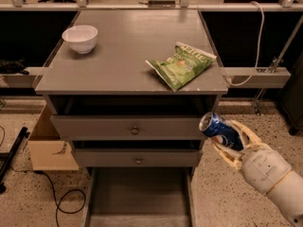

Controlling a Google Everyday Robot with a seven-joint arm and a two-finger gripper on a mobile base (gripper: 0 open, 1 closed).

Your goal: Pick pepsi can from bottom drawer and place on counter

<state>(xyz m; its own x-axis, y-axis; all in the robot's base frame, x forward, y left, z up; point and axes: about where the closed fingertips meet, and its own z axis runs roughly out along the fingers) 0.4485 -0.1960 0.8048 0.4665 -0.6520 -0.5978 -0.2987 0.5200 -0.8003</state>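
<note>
The pepsi can, blue with a silver end, is tilted in the air beside the cabinet's right side, level with the upper drawer fronts. My gripper is shut on it, its cream fingers wrapped around the can's body. The bottom drawer is pulled out below, a grey tray with nothing visible inside. The counter lies above and to the left of the can.
A white bowl sits at the counter's back left. A green chip bag lies near the counter's front right edge. Two upper drawers with brass knobs are closed. A cardboard box and cables lie on the floor left.
</note>
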